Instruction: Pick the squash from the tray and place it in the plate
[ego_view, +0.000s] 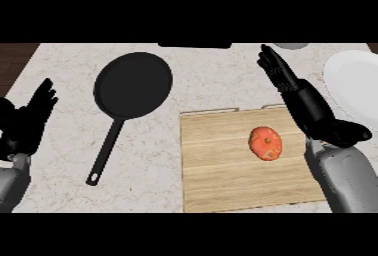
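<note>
An orange-red squash (265, 143) lies on the wooden tray (221, 165), near the tray's middle. The white plate (356, 82) sits at the counter's right edge, partly cut off by the view. My right hand (306, 102) hovers over the tray's far right corner, fingers straight and pointing away toward the counter's back; it is a little right of the squash and not touching it. At the left edge my left hand (26, 122) rests open with fingers up, far from the tray.
A black frying pan (133, 85) lies left of the tray, its handle (107, 150) pointing toward the front. A dark object (196, 45) and a grey rounded one (291, 46) show at the counter's back edge.
</note>
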